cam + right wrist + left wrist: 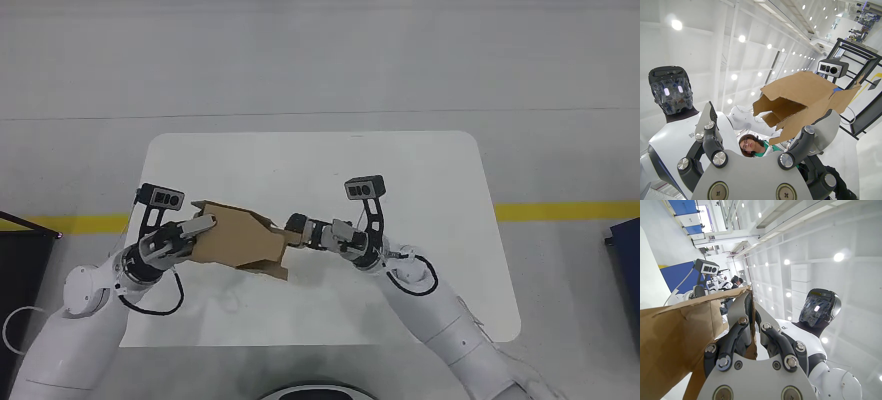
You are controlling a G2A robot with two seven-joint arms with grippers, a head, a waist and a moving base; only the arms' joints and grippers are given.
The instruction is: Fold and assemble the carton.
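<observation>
White surface [420,190] lies under the work. Over its left-middle part, the brown corrugated carton [238,240] hangs between both arms. It is half opened into a rectangular tube, and its end flaps are loose and ragged-edged. Left hand [751,300] is clamped on one flap's edge. Right hand [296,228] stands spread wide at the opposite open end, one finger just beside a flap.

No readable print on carton [236,238]
</observation>
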